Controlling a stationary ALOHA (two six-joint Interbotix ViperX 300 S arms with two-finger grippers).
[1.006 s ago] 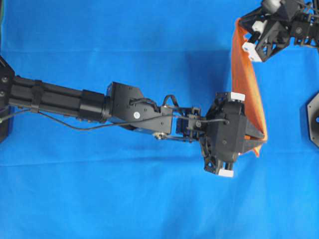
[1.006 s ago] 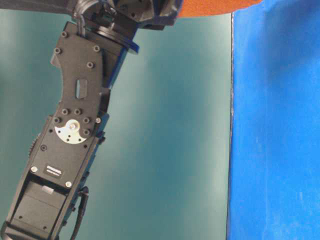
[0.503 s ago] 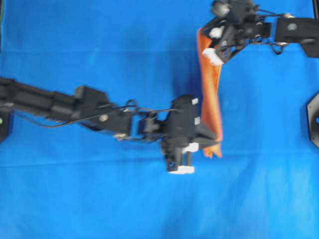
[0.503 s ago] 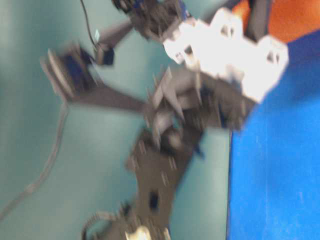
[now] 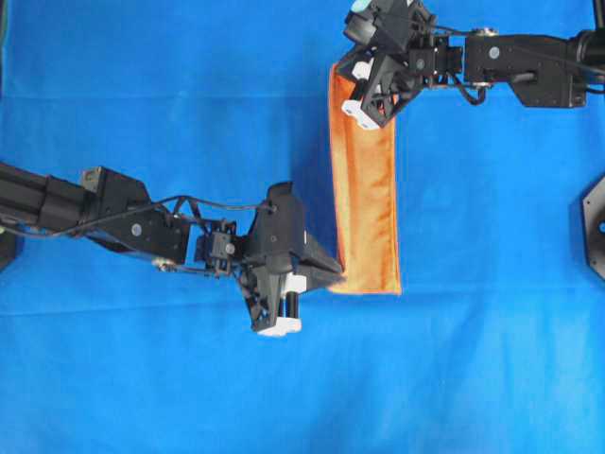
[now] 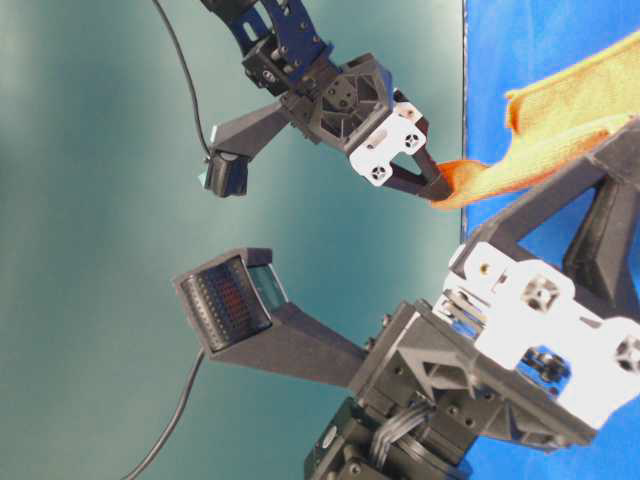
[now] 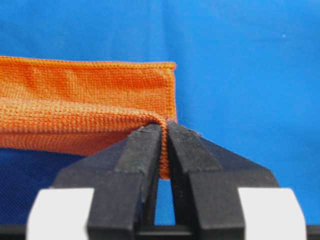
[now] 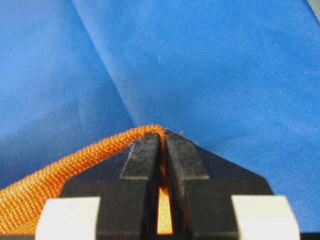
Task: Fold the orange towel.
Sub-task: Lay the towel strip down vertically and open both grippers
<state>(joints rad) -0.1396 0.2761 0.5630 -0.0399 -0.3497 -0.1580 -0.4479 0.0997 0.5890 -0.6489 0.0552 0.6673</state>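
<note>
The orange towel [image 5: 369,189] lies on the blue table cover as a long doubled strip, running from top to bottom. My left gripper [image 5: 337,272] is shut on its near left corner; the left wrist view shows the hem [image 7: 163,150] pinched between the black fingers, with a lower layer [image 7: 85,90] flat behind. At the far left corner my right gripper [image 5: 342,78] is shut on the top layer. The right wrist view has the orange edge [image 8: 60,175] curving into the closed tips [image 8: 162,137]. At table level the towel [image 6: 560,110] sags from the right gripper [image 6: 432,190].
Blue cloth [image 5: 189,95] covers the whole table. A black mount [image 5: 594,222] sits at the right edge. In the table-level view the left wrist and its camera [image 6: 230,300] fill the foreground, with a teal wall [image 6: 100,200] behind.
Both grippers have carried the towel leftward and downward. It hung as a narrow lifted band a second ago; it now rests spread as a wider folded strip.
</note>
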